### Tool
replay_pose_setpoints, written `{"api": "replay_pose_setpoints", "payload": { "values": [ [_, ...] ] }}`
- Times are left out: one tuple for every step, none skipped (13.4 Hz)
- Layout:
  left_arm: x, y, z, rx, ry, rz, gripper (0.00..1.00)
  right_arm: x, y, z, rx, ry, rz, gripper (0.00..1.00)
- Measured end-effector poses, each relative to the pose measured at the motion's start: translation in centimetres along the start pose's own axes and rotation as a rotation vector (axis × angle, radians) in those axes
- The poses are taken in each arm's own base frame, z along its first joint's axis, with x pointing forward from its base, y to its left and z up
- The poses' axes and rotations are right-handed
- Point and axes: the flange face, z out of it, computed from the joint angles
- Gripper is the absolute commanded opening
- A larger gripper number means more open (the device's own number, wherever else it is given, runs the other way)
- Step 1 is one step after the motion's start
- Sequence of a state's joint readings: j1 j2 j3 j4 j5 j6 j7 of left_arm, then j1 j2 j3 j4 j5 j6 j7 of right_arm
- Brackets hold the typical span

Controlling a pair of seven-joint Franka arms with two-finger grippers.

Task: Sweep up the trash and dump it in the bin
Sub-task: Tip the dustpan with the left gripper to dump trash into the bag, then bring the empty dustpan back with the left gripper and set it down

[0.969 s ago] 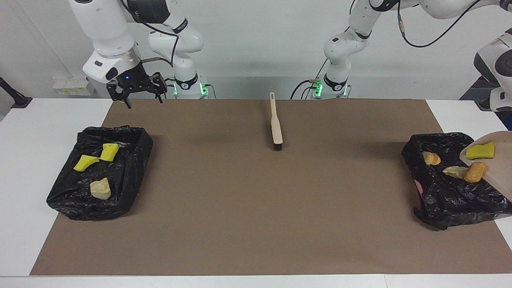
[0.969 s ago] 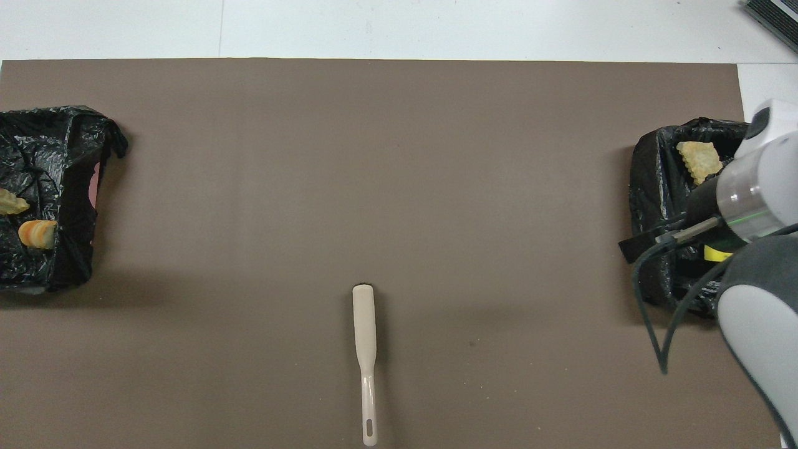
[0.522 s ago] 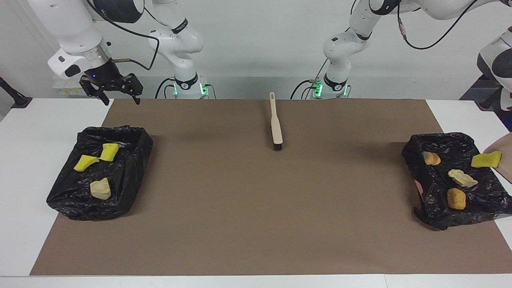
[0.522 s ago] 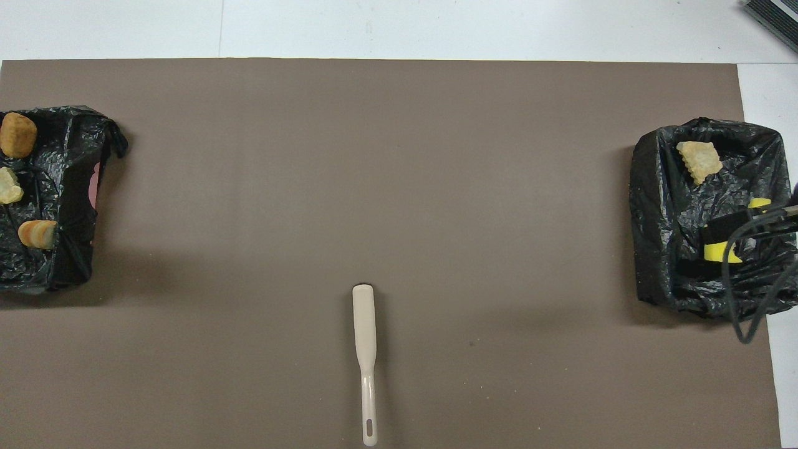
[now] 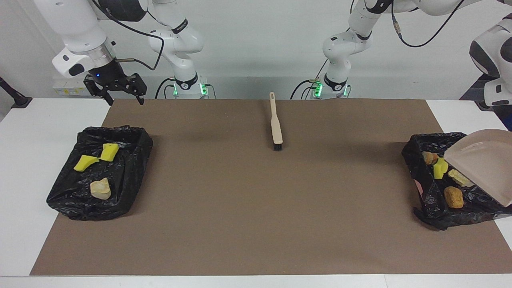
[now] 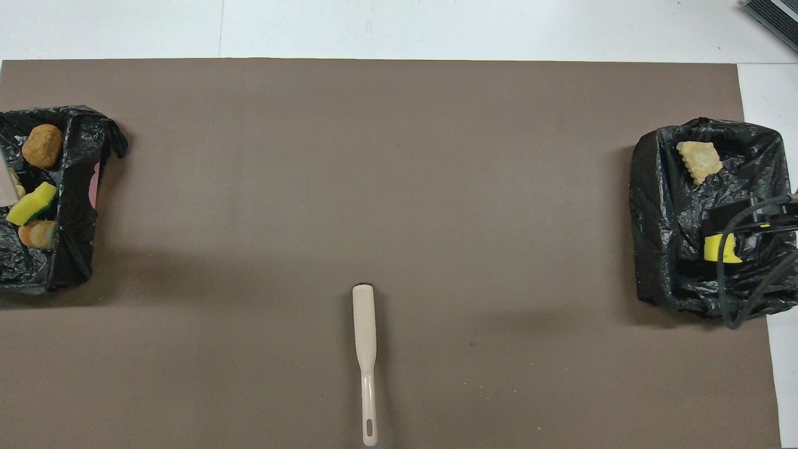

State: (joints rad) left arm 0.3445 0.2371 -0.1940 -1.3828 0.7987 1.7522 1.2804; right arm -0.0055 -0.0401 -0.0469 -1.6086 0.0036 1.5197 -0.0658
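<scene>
A beige dustpan (image 5: 484,162) hangs tilted over the black-lined bin (image 5: 424,208) at the left arm's end; the gripper holding it is out of view. No scrap shows on the pan. That bin holds trash: a yellow-green sponge piece (image 5: 440,169) (image 6: 31,204), a brown lump (image 5: 453,197) (image 6: 42,145), a pale lump (image 5: 459,177) and an orange lump (image 5: 430,158) (image 6: 37,234). My right gripper (image 5: 125,102) is open and empty, raised beside the bin (image 5: 132,168) at the right arm's end, which holds two yellow sponge pieces (image 5: 86,162) and a pale lump (image 5: 100,189) (image 6: 699,161).
A beige hand brush (image 5: 276,124) (image 6: 365,349) lies on the brown mat (image 5: 256,208) midway between the bins, close to the robots, bristles pointing away from them. White table shows past both ends of the mat.
The dustpan tipped further; the brown lump and then the yellow-green sponge piece slid off it into the bin. The right gripper swung out toward its end of the table.
</scene>
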Motion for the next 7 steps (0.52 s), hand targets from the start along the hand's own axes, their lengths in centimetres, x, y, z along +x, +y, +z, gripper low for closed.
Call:
{"api": "replay_pose_setpoints", "payload": {
  "values": [
    [-0.3, 0.5, -0.8, -0.028, 0.077, -0.035, 0.00, 0.0, -0.1, 0.0, 0.000, 0.000, -0.002, 1.00],
    [-0.7, 1.1, -1.8, -0.055, 0.148, -0.081, 0.00, 0.0, -0.2, 0.0, 0.001, 0.000, -0.003, 1.00],
    [-1.2, 1.8, -2.7, -0.088, 0.210, -0.149, 0.00, 0.0, -0.2, 0.0, 0.001, 0.000, -0.003, 1.00],
    [-1.6, 2.5, -3.5, -0.130, 0.253, -0.229, 0.00, 0.0, -0.2, 0.0, 0.002, 0.000, -0.003, 1.00],
    [-1.5, 3.3, -4.2, -0.187, 0.292, -0.318, 0.00, 0.0, -0.2, 0.0, 0.002, 0.000, -0.003, 1.00],
    [-0.9, 3.9, -4.7, -0.240, 0.323, -0.400, 0.00, 0.0, -0.2, 0.0, 0.002, 0.000, -0.003, 1.00],
    [0.2, 4.6, -5.1, -0.293, 0.349, -0.488, 0.00, 0.0, -0.2, 0.0, 0.002, 0.000, -0.003, 1.00]
  ]
}}
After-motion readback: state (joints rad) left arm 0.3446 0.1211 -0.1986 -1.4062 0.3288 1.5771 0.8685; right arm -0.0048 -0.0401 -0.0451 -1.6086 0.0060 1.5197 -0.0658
